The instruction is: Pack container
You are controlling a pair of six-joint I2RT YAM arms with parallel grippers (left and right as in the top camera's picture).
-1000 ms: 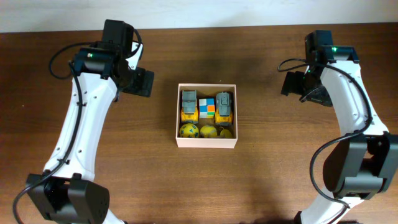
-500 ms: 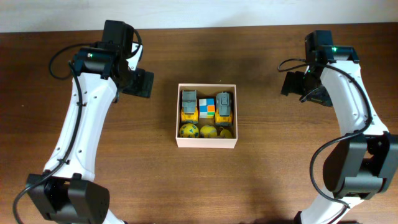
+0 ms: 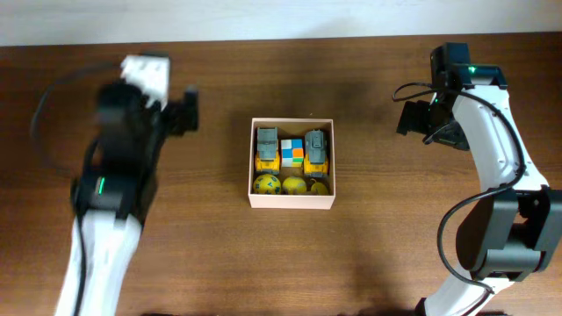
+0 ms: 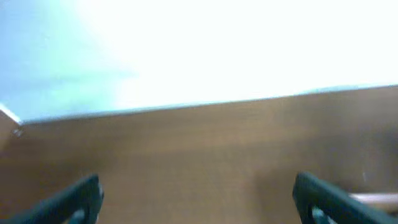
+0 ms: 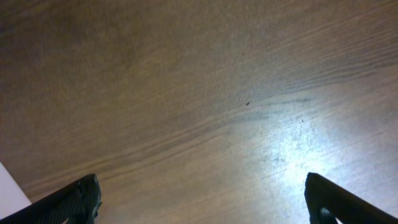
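Observation:
The container (image 3: 251, 167), a square white box with a tan inside, sits mid-table. It holds two yellow-and-grey toy vehicles (image 3: 267, 147), a colourful cube (image 3: 292, 150) and yellow balls (image 3: 267, 184). My left gripper (image 3: 186, 117) is blurred, left of the box; in the left wrist view it (image 4: 199, 200) is open and empty over bare wood. My right gripper (image 3: 409, 117) is far right of the box; in the right wrist view it (image 5: 202, 196) is open and empty over bare wood.
The brown wooden table (image 3: 378, 228) ends at a pale wall along the back edge (image 3: 281, 17), which also shows bright in the left wrist view (image 4: 199, 56). A pale corner (image 5: 9, 190) sits at the left of the right wrist view.
My left arm has swung fast, blurred, its body now lower-left and the gripper shifted slightly left and up. The right arm and the box have not moved.

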